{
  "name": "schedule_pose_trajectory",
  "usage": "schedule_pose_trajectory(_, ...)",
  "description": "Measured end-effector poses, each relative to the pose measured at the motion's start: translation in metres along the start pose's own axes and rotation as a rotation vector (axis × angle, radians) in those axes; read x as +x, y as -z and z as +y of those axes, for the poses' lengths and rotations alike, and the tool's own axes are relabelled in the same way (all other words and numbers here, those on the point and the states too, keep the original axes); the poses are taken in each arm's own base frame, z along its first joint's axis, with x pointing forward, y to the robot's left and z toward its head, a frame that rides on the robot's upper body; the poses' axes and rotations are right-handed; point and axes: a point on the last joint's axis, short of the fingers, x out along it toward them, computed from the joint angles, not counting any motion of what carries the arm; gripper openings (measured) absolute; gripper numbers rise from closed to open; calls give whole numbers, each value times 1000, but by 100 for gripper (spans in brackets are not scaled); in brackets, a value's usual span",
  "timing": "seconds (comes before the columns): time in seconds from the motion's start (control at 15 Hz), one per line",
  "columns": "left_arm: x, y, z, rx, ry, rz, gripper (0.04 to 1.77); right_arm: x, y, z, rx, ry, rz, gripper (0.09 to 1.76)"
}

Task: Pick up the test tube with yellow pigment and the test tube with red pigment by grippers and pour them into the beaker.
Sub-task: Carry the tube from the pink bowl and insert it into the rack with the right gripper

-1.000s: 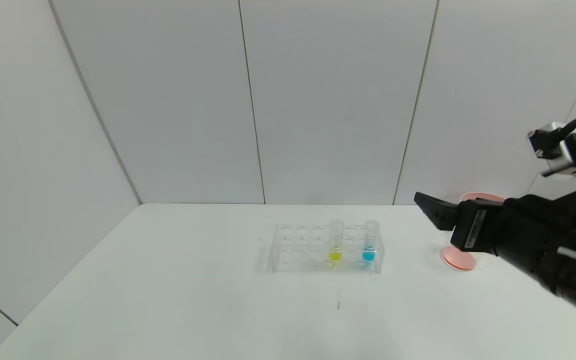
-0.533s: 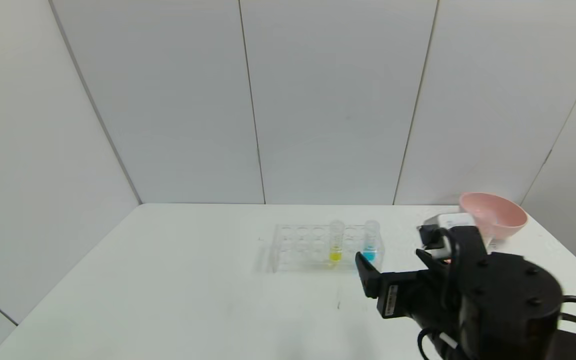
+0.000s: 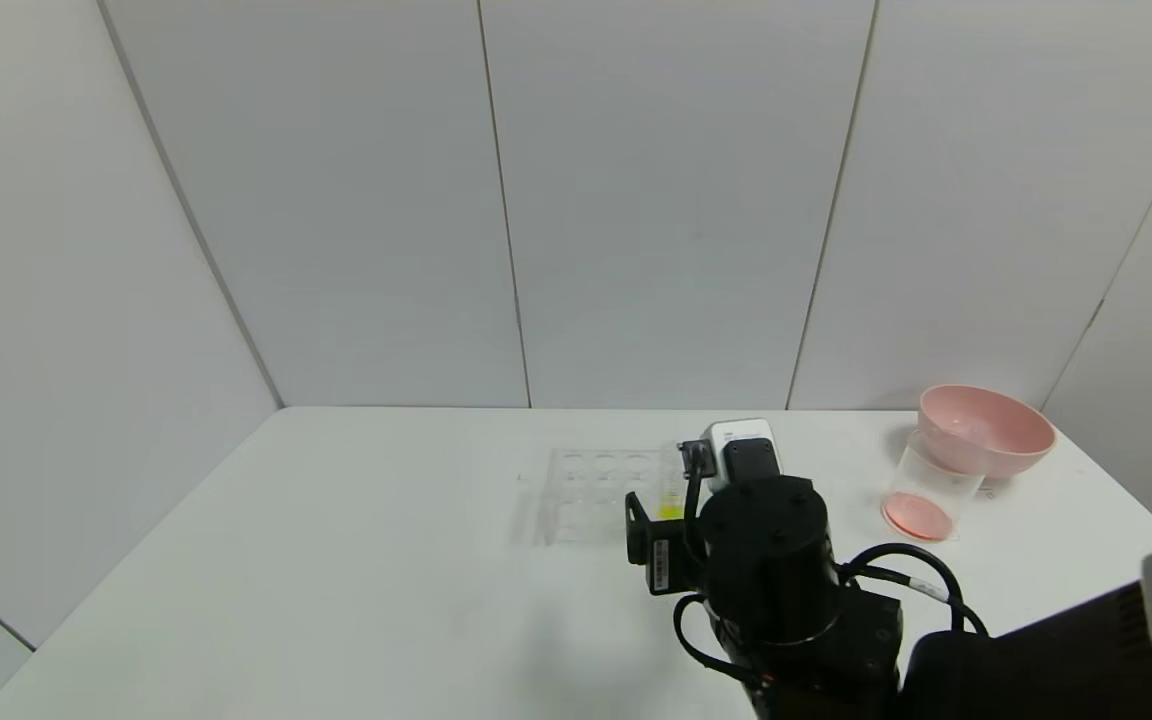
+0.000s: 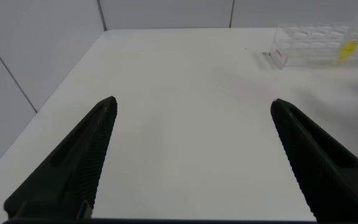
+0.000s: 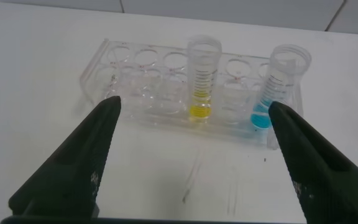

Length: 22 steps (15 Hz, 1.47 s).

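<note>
White tabletop [image 3: 336,560], pale grey panel walls behind. Left gripper [image 4: 191,155] is seen only in its own wrist view, parked over bare table well away from the rack, fingers set wide apart w/ nothing between.

Mid-table: 1 clear tube rack [image 5: 166,87]. Two tubes are counted in it, both upright: 1 yellow-pigment test tube [image 5: 202,81] and 1 blue-liquid tube [image 5: 281,87] nearer the rack's right end. No red-pigment tube is seen in the rack. Right gripper [image 5: 194,162] is held just in front of the rack, roughly lined up w/ the yellow tube, fingers spread apart, empty.

The yellow tube is judged light, rigid, thin-walled plastic, smooth & prob. slippery; best taken on the clear upper section below the rim, kept upright.

Right side: 1 clear beaker [image 3: 928,495] w/ reddish liquid at the bottom, 1 pink bowl [image 3: 986,430] just behind it, maybe touching.
</note>
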Motion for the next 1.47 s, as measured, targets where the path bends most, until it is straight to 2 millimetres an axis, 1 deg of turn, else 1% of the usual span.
schedule_pose_trajectory(0.13,0,0,0,0,0,0,176,14,8,2,-9,16,13,170)
schedule_pose_trajectory(0.33,0,0,0,0,0,0,176,29,16,-2,-16,18,40,170)
schedule_pose_trajectory(0.6,0,0,0,0,0,0,176,48,15,-7,1,41,35,170)
schedule_pose_trajectory(0.87,0,0,0,0,0,0,176,67,13,1,6,52,32,170)
schedule_pose_trajectory(1.07,0,0,0,0,0,0,176,77,16,3,9,59,30,170)
schedule_pose_trajectory(1.47,0,0,0,0,0,0,176,93,17,-6,25,53,38,170)
